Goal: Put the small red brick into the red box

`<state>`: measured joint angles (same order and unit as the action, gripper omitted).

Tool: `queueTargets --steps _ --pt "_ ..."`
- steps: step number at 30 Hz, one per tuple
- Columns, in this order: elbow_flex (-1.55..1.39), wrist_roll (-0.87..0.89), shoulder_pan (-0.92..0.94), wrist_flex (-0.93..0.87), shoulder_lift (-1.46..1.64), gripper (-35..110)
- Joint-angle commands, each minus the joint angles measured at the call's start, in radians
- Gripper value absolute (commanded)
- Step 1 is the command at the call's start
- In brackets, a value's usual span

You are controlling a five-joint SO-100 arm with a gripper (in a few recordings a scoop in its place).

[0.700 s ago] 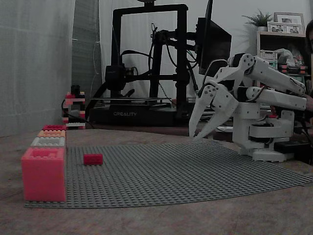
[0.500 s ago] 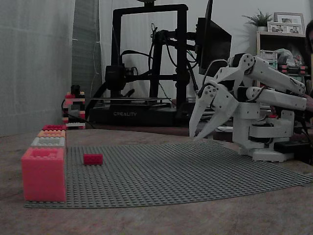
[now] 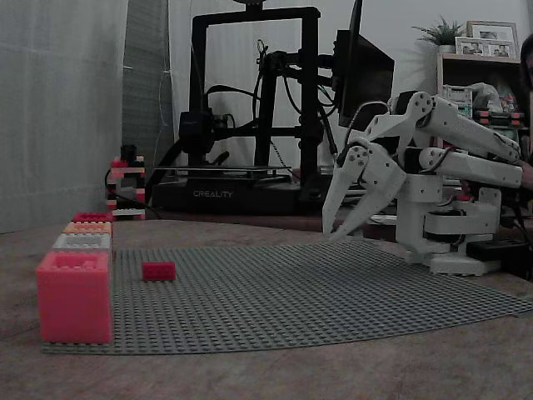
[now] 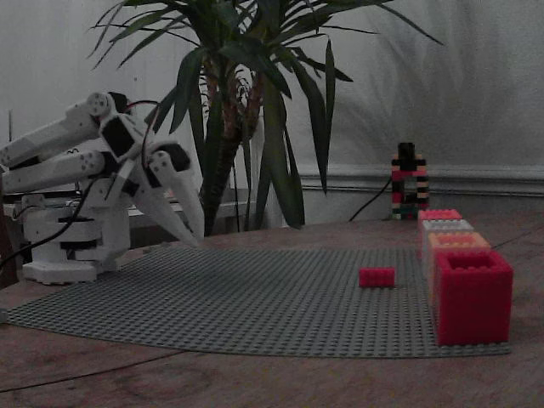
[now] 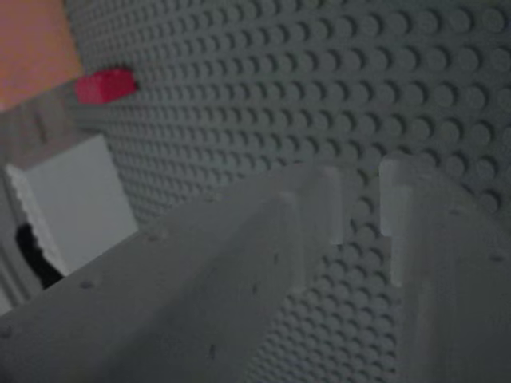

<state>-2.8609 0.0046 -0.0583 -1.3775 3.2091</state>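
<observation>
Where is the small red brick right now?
The small red brick lies on the grey baseplate, left side of this fixed view, just right of the row of boxes and apart from them, far from the claw.

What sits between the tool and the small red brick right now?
Nothing: in both fixed views bare grey studded baseplate stretches between the closed tool and the small red brick.

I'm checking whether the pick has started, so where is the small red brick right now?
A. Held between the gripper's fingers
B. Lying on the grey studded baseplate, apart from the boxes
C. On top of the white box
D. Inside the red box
B: the small red brick lies on the grey studded baseplate, with the gripper far across the plate.
</observation>
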Motion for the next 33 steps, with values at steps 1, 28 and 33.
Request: queueTargets --steps 1,28,33 --pt "0.003 -0.023 -0.026 0.015 0.006 0" --pt "0.999 -1.322 0.032 0.621 -1.578 17" --pt "1.161 -1.407 0.032 0.620 -1.755 26"
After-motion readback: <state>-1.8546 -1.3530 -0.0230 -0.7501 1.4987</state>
